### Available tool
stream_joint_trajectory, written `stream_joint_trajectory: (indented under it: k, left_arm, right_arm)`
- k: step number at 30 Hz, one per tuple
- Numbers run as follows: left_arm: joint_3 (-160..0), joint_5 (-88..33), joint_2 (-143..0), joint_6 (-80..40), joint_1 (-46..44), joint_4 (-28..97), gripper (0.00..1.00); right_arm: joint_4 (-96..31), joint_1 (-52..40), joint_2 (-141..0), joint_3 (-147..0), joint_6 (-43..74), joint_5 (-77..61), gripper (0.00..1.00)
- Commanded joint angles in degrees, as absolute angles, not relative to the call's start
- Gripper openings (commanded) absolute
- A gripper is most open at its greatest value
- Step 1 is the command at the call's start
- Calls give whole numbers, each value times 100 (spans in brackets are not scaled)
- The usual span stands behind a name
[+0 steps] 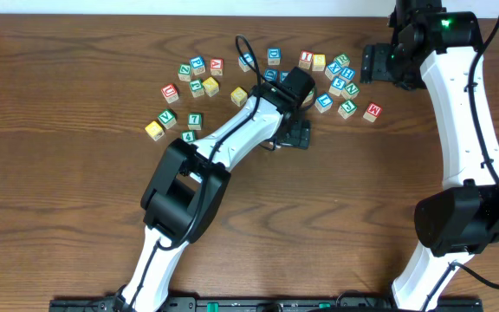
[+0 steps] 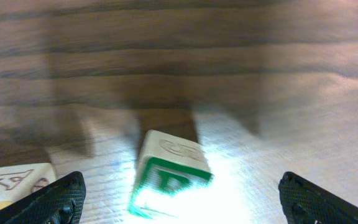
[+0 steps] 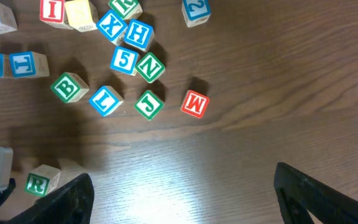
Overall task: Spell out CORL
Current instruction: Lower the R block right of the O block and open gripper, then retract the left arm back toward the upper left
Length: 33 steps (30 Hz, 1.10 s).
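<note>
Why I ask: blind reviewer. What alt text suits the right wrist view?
Lettered wooden cubes lie scattered at upper left on a table, including a blue L and red M; a green R sits apart at lower left. The open, empty right hand frames the bottom edge.

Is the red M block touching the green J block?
No, the right wrist view shows bare wood between the red M block and the green J block.

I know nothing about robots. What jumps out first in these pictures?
A scatter of colourful letter blocks lies along the far side of the wooden table. The white left arm stretches diagonally toward them. Between the fingers of its open gripper, a green-framed R block lies in bright light, touching neither finger.
</note>
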<state>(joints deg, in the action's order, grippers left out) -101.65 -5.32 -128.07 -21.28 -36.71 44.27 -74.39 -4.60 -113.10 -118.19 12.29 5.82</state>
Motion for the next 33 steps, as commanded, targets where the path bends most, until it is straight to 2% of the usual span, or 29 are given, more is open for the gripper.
stream_joint_trajectory:
  k: [1, 10, 15, 33]
  left_arm:
    - [-10278, -961, -12136, -1282, -3684, 4401, 98]
    - [-10278, -1037, -11316, -768, -3684, 4292, 98]
    - [-10278, -1503, -11277, -578, -3684, 4202, 97]
    - [-10278, -1433, -11277, -578, -3656, 4136, 98]
  right_arm:
    - [-7461, -425, -11356, -11911, 1151, 541, 87]
    - [-7459, -427, -11356, -11911, 1151, 541, 88]
    - [-7459, -427, -11356, -11911, 1151, 541, 88]
    - [-7426, -460, -11356, -11911, 1151, 143, 88]
